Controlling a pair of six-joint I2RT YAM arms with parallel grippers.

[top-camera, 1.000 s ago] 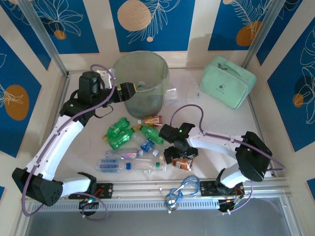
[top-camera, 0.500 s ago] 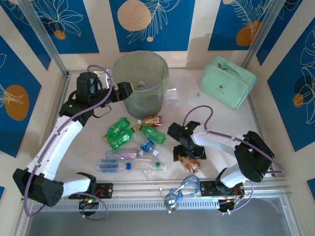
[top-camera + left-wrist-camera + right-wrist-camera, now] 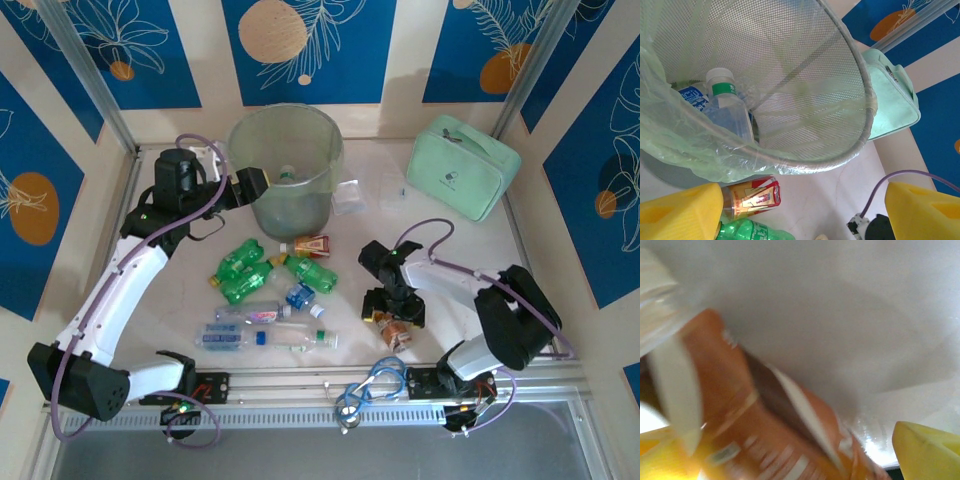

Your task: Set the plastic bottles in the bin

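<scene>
White marbled table [image 3: 350,230] carries everything. The biggest thing on it is the bin [image 3: 300,205], a tall round pale-green bucket at the far middle; the left wrist view shows its mesh wall lined with thin green film. To its right, well apart, a mint-green soft case [image 3: 462,178] lies near the far right corner.

The left arm [image 3: 120,285] reaches from the near left corner up to the bin's left side. The right arm [image 3: 450,280] folds back toward the near edge.

Inside the bin a clear bottle [image 3: 727,107] with a white cap and green band leans against the wall, with a blue-labelled bottle [image 3: 692,95] just beside it.

Most plastic bottles lie loose on the table in front of the bin:
- Three green bottles [image 3: 242,272].
- A red-labelled bottle [image 3: 310,243] nearest the bin's foot.
- A small blue one [image 3: 298,295].
- A row of clear bottles [image 3: 265,335] near the front rail.

The left gripper [image 3: 255,185] hangs just beside the bin's rim, outside it, yellow fingers [image 3: 675,210] spread wide with nothing between them. The right gripper [image 3: 395,322] sits near the front rail, its open fingers closing around an orange-labelled bottle [image 3: 740,405], which is blurred in the wrist view. That bottle still rests on the table.
</scene>
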